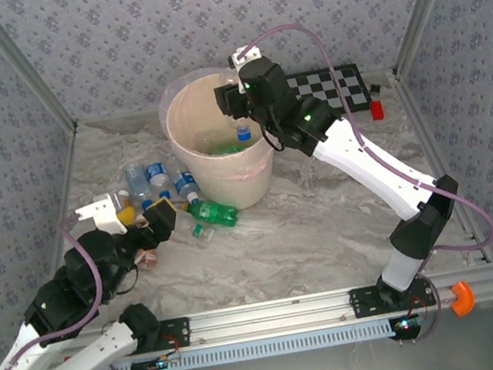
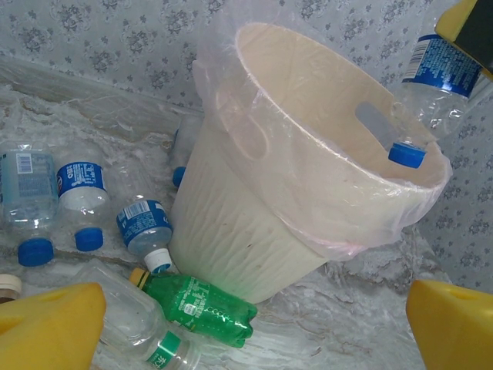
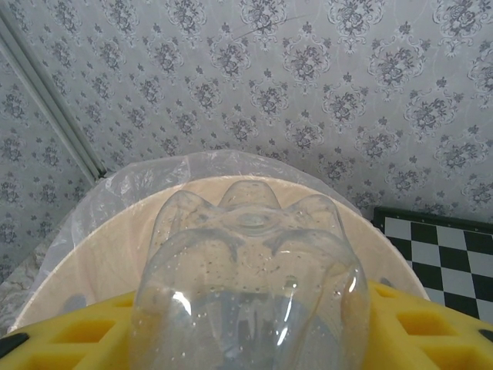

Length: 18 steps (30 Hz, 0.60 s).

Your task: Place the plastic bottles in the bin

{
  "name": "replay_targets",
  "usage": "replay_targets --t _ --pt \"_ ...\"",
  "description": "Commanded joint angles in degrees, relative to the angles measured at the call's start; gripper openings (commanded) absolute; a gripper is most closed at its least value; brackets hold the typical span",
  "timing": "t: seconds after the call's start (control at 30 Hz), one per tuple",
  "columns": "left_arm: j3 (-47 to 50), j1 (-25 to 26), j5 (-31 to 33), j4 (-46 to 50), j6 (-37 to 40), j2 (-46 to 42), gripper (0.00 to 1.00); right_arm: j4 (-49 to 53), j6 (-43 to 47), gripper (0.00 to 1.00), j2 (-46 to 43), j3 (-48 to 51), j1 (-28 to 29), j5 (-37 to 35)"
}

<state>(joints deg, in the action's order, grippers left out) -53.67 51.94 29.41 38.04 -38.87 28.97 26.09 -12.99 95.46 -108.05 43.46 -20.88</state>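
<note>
The bin (image 1: 226, 177) stands at the back middle, pale cream with a thin clear liner at its rim. My right gripper (image 1: 237, 111) hangs over its far right rim, opening around a clear blue-label bottle (image 1: 243, 131) pointing cap down into the bin. In the right wrist view that bottle's base (image 3: 250, 270) sits between my yellow pads (image 3: 431, 331) above the bin rim (image 3: 92, 247). A green bottle (image 2: 196, 308), a clear green-label bottle (image 2: 139, 335) and three blue-label bottles (image 2: 81, 193) lie left of the bin (image 2: 246, 223). My left gripper (image 2: 254, 331) is open, high, near them.
A black-and-white checkerboard (image 1: 339, 86) and a small red block (image 1: 376, 109) lie at the back right. Something green lies inside the bin (image 1: 222, 148). Wallpapered walls and metal posts close in the table on three sides. A rail (image 1: 277, 316) runs along the near edge.
</note>
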Motion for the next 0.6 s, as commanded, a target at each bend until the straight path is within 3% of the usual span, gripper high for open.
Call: replay_targets --t 0.0,0.13,0.17,0.57 --pt "-1.34 0.44 0.56 0.37 1.06 0.03 1.0 0.63 1.13 0.66 -0.81 -1.41 0.71 -1.62" --pt "-1.47 0.48 0.2 0.54 1.01 0.03 1.0 0.39 1.93 0.96 -1.09 -1.37 1.46 -2.29" --pt "-1.57 0.45 0.07 0.54 1.14 0.1 1.0 0.29 2.17 1.0 -1.24 -1.46 1.74 -2.44" --pt "-1.09 0.45 0.43 0.54 0.48 0.25 1.0 -0.55 2.14 1.0 -5.16 1.24 3.02 -2.93"
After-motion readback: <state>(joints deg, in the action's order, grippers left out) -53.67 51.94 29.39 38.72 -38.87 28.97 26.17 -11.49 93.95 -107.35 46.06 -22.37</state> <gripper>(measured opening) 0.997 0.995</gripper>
